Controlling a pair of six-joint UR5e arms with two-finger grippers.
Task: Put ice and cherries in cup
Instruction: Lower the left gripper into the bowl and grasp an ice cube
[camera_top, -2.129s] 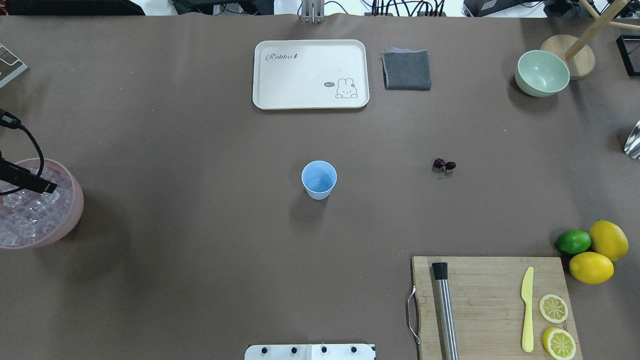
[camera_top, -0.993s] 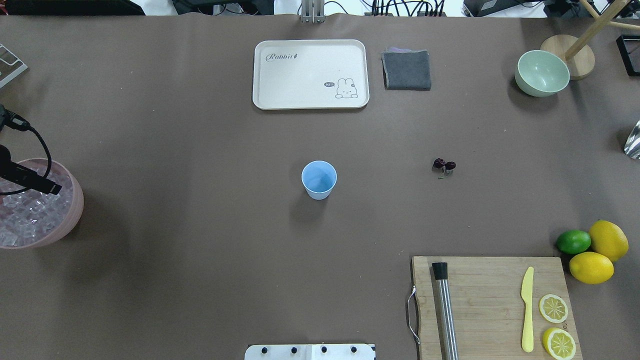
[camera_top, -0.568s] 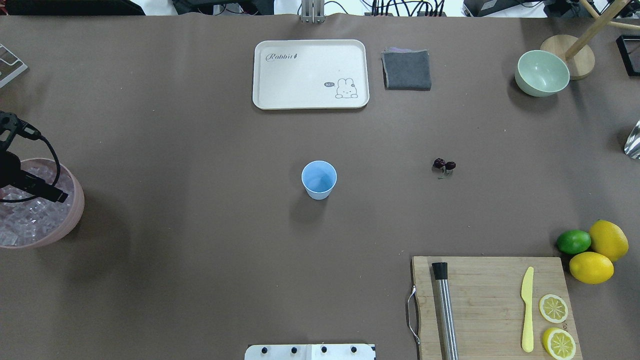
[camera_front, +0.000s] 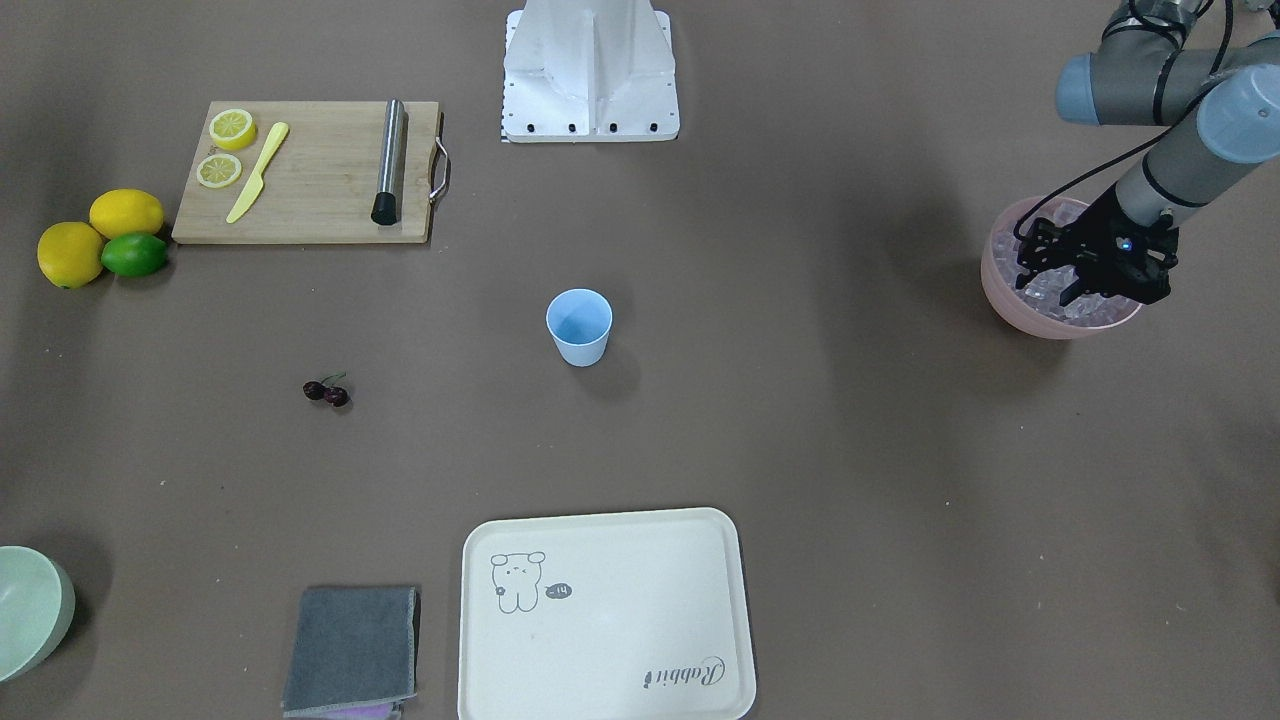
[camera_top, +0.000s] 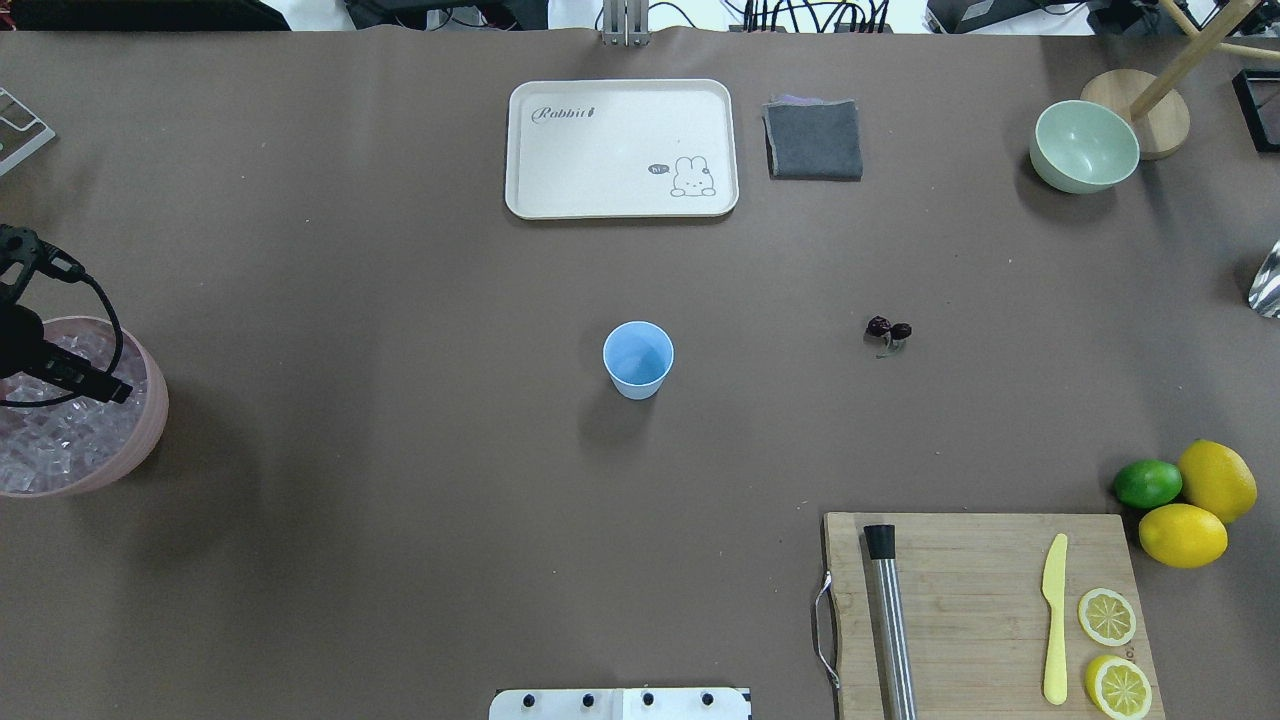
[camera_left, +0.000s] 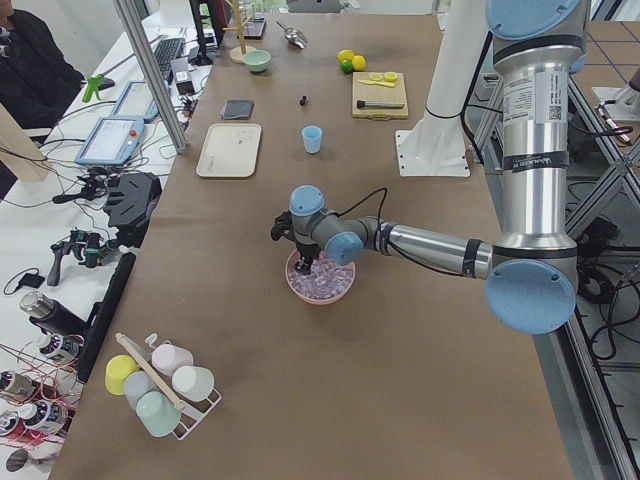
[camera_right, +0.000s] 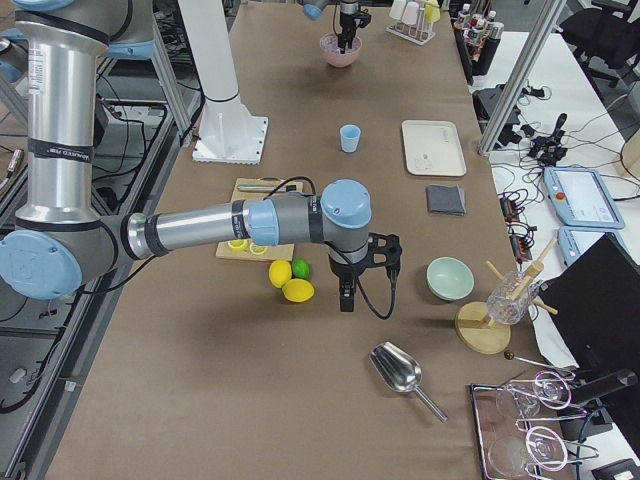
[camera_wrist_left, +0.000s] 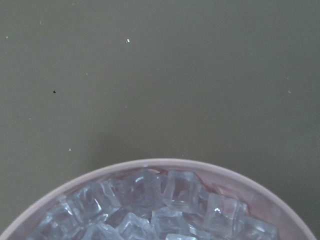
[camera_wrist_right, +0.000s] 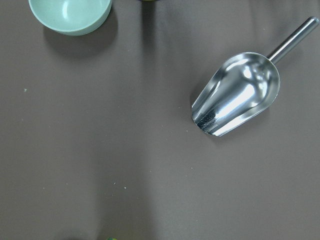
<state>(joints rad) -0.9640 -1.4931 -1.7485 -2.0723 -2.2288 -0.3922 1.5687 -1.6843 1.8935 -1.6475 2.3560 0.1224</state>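
Against the earlier overhead frames, the left gripper (camera_front: 1062, 283) has shifted a little toward the table's middle and toward the robot, staying above the pink bowl (camera_top: 158, 420), and its cable now loops further into view; cup, cherries and the rest are unmoved. Left: the gripper hangs low over the ice (camera_top: 60, 440), which is heaped in the bowl at the table's left end; its jaws are still parted, starting to close, and have no hold of a cube yet. Centre: the cup (camera_top: 638, 360) stands upright, well apart from the bowl, with its long axis vertical, its mouth upward and its narrower base on the table; it appears empty. Right of centre: the cherries (camera_top: 889, 330) lie on the bare table; the pair's line runs roughly along the table's length, with the stems turned toward the robot's side. Far right: the right gripper (camera_right: 346, 292) hovers near the metal scoop (camera_wrist_right: 235, 95); it is fully open and empty. Probable hazards: a smooth, small cube may slip from the fingers during the long carry to the cup; a deep thrust into the heap may push the bowl or spill cubes over its rim; a low approach may clip the light cup's rim and tip it; the round cherries may roll from a pinch.
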